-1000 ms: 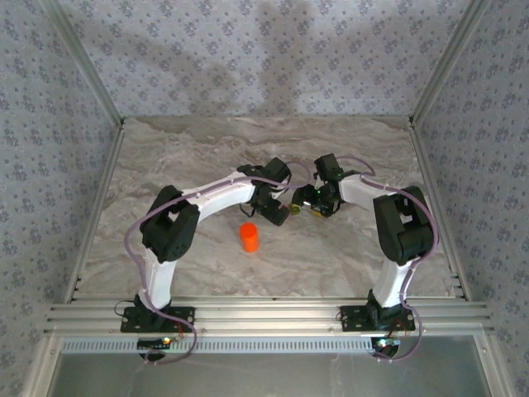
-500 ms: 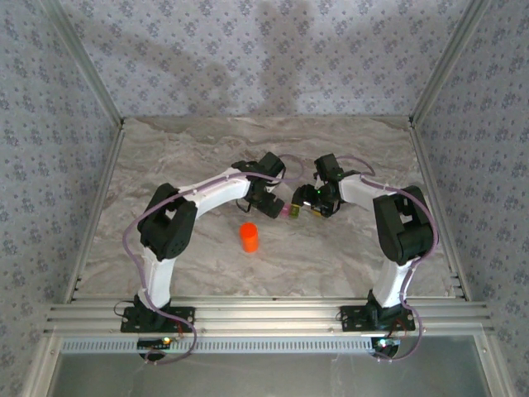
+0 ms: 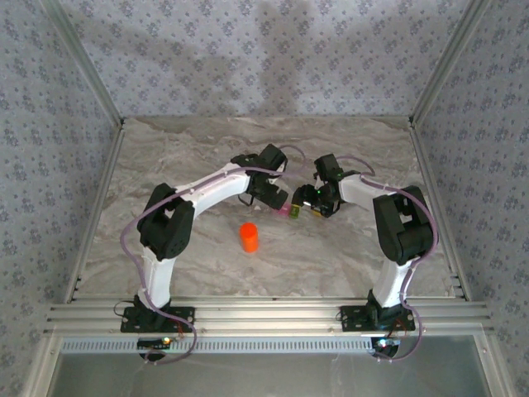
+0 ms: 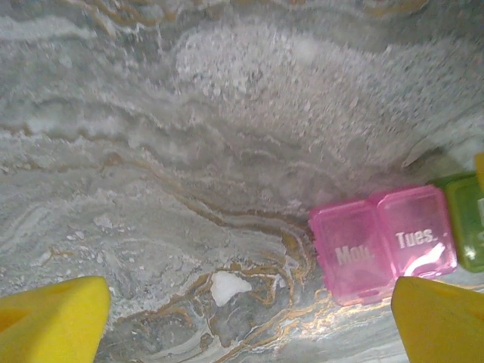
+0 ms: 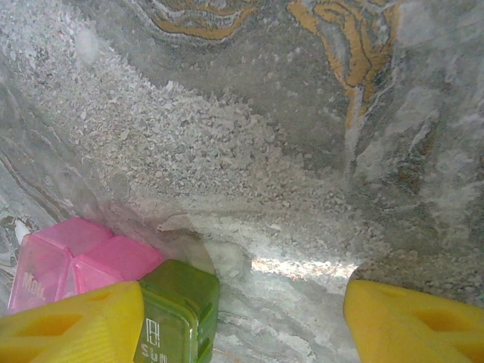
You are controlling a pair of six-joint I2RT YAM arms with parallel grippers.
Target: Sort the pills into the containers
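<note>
Just left of the containers (image 4: 382, 242), the left gripper (image 4: 246, 321) hangs open over a white marking in the marble. It has nothing there to pinch. The right gripper (image 5: 242, 325) stands open too.

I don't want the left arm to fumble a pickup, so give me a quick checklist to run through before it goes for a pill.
1. Left gripper open: ok, jaws wide apart.
2. Pill lined up between the jaws: not ok, only a white marking in the marble.
3. Pill box clear of the white marking: ok, off to one side, not touching it.
4. Compartment lids open: not ok, those in view look shut.
5. Right gripper gripping the box: not ok, open, one jaw just beside the green compartment.
6. Orange bottle out of the way: ok, standing apart, nearer the bases.
</note>
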